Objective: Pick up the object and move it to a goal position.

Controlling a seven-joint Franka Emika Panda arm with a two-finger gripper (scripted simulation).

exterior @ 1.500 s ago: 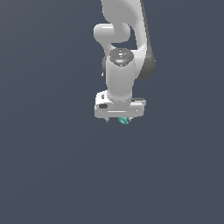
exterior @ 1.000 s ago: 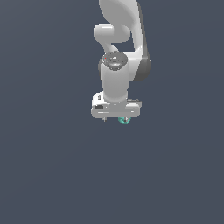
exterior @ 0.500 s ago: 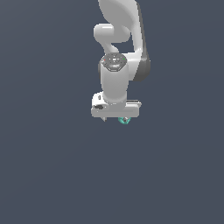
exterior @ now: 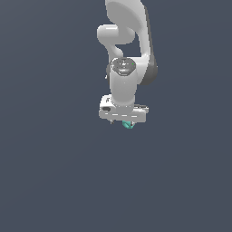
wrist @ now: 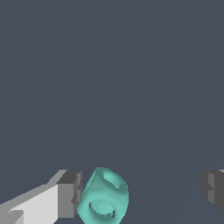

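Note:
The object (wrist: 104, 197) is a small teal lump with round hollows. In the wrist view it lies between the fingers of my gripper (wrist: 140, 192), right against one grey fingertip (wrist: 70, 194). A wide gap separates it from the other fingertip (wrist: 213, 190), so the gripper is open. In the exterior view the white gripper (exterior: 125, 120) points down, and only a teal sliver of the object (exterior: 128, 124) shows under the hand's edge. The fingertips just peek out there below the hand.
A plain dark grey surface (exterior: 54, 172) fills both views around the arm (exterior: 129, 41). No other objects, containers or edges show.
The hand has gone from level to a slight tilt and the wrist joint has turned a little. The teal object stays under the hand at about the same spot.

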